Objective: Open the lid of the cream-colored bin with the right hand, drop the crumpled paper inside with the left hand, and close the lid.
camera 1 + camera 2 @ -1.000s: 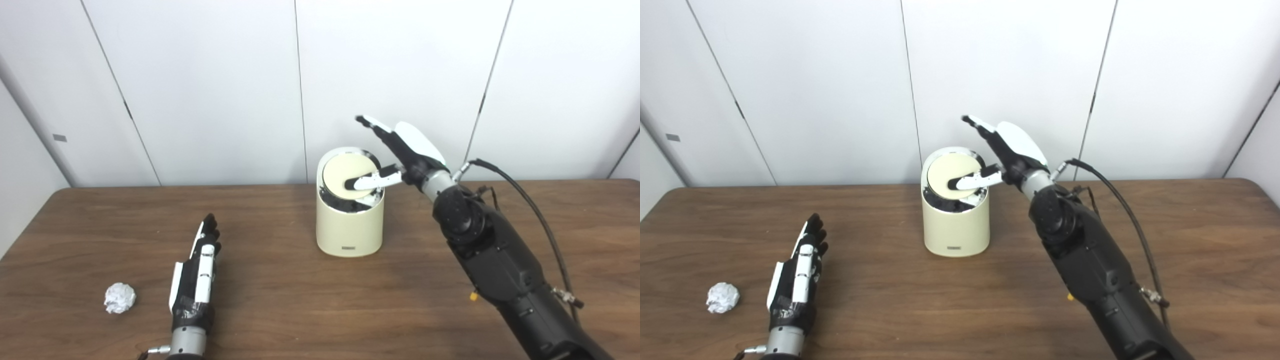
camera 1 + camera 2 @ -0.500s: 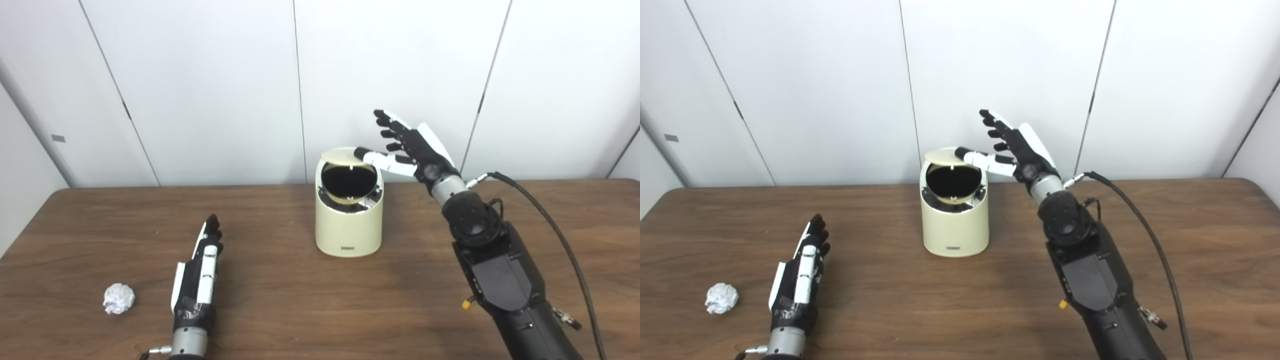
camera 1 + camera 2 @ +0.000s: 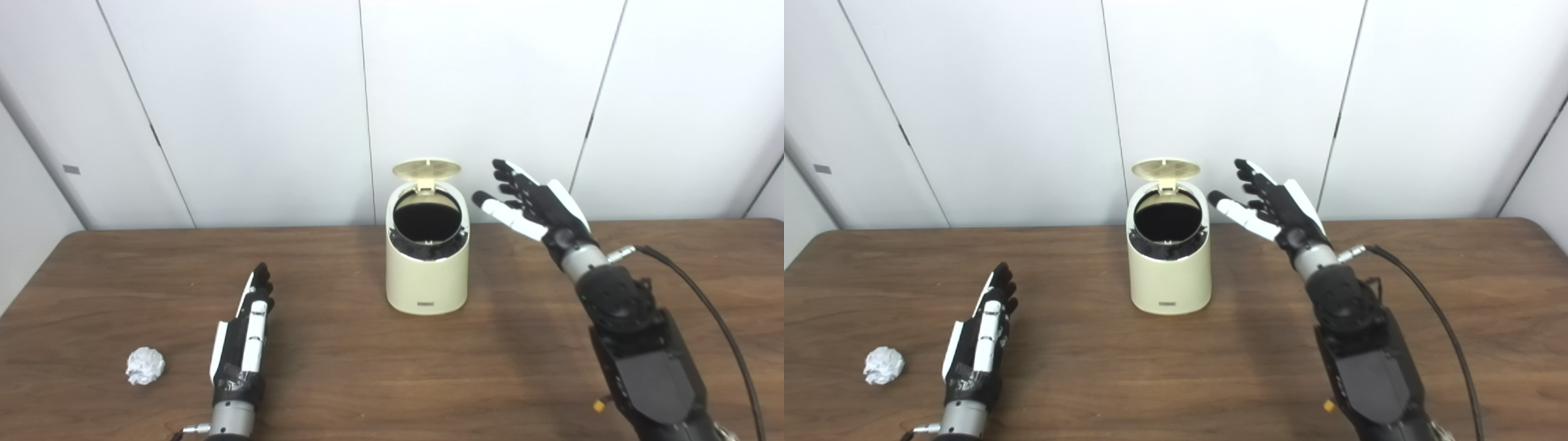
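The cream-colored bin stands mid-table with its round lid flipped up at the back, so the dark inside shows. My right hand hovers open just right of the bin's rim, fingers spread, touching nothing. The crumpled paper lies on the table near the front left. My left hand is held open above the table, thumb side up, a little to the right of the paper, holding nothing.
The brown wooden table runs the full width; white wall panels stand right behind the bin. A black cable trails along my right forearm.
The lid went from pressed down under my right thumb to fully raised. My right hand pulled back to the right, away from the bin. The left hand and paper stayed put.
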`<state>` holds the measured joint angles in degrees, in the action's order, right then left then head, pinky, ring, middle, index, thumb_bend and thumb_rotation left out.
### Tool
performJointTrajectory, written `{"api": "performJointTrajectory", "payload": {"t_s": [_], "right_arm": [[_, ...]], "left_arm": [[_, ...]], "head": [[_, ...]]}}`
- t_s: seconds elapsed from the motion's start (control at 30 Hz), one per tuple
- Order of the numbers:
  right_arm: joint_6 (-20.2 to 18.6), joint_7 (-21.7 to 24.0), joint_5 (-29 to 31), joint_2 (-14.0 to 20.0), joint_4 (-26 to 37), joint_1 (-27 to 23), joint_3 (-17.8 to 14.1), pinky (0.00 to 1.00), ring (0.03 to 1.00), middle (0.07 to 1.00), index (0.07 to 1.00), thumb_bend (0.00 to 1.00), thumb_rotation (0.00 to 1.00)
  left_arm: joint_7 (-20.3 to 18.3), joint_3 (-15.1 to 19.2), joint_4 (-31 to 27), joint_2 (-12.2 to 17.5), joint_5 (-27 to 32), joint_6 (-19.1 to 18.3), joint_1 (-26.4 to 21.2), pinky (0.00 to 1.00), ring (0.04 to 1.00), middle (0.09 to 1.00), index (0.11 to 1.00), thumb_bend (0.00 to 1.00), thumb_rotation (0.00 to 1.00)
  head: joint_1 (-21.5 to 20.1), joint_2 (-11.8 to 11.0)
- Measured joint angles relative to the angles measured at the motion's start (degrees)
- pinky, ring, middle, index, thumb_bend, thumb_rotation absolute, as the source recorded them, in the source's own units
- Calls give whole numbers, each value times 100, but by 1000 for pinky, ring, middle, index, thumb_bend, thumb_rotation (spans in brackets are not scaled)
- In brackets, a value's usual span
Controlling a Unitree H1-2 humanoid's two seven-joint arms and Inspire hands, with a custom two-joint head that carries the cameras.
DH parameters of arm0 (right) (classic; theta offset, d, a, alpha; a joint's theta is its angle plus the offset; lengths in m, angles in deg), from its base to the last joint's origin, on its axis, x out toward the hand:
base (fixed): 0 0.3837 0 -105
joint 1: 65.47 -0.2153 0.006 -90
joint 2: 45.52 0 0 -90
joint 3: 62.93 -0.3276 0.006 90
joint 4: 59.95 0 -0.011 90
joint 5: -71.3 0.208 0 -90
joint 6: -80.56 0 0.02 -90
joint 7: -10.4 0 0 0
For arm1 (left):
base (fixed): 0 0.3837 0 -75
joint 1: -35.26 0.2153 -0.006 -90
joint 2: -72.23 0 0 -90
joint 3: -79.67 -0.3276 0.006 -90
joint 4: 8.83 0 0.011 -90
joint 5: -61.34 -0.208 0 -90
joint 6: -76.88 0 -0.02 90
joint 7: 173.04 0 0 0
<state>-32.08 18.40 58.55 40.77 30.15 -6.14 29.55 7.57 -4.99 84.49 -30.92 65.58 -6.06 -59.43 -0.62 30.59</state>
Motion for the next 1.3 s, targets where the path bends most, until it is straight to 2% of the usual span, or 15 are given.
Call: {"api": "performJointTrajectory", "payload": {"t_s": [0.03, 0.07, 0.17, 0.27, 0.37, 0.63, 0.73, 1.03, 1.3], "right_arm": [[1, 33, 134, 0, 76, 89, -80, 920, 958, 960, 945, 454, 651], [-4, 79, 260, -1, 144, 168, -149, 961, 978, 974, 961, 433, 691], [-35, 190, 671, -1, 404, 437, -352, 996, 994, 988, 980, 429, 801], [-95, 271, 947, 11, 599, 615, -488, 1000, 1000, 999, 981, 474, 945], [-160, 288, 1079, 64, 716, 807, -516, 1000, 1000, 997, 968, 510, 994], [-135, 96, 1614, -50, 749, 1234, -1013, 1000, 1000, 999, 979, 580, 1000], [163, 91, 1923, -153, 559, 1333, -1135, 1000, 1000, 1000, 967, 610, 1000], [744, 88, 2286, -252, 322, 1670, -1234, 1000, 1000, 1000, 950, 662, 1000], [1185, 57, 2329, -254, 40, 1829, -1220, 1000, 1000, 1000, 990, 633, 1000]], "left_arm": [[-8, 0, -1, 3, 4, -11, 0, 1000, 1000, 1000, 1000, 366, 917], [-17, 0, -4, 6, 6, -35, -1, 1000, 1000, 1000, 1000, 365, 919], [-59, 6, -17, 13, 25, -107, 2, 1000, 1000, 1000, 1000, 340, 914], [-91, 18, -17, 13, 56, -126, 1, 1000, 1000, 1000, 1000, 331, 946], [-110, 19, -19, 16, 71, -141, -2, 1000, 1000, 1000, 1000, 333, 961], [-157, 40, -30, 38, 122, -176, -1, 1000, 1000, 1000, 1000, 330, 1000], [-152, 45, -48, 40, 120, -209, 0, 1000, 1000, 1000, 1000, 333, 1000], [-150, 82, -108, 37, 125, -292, 11, 1000, 1000, 1000, 1000, 333, 1000], [-152, 106, -158, 35, 232, -431, 30, 1000, 1000, 1000, 1000, 338, 1000]], "head": [[-9, 0], [-17, 0], [-35, 18], [-62, 35], [-79, 62], [-97, 114], [-105, 132], [-132, 237], [-105, 290]]}}
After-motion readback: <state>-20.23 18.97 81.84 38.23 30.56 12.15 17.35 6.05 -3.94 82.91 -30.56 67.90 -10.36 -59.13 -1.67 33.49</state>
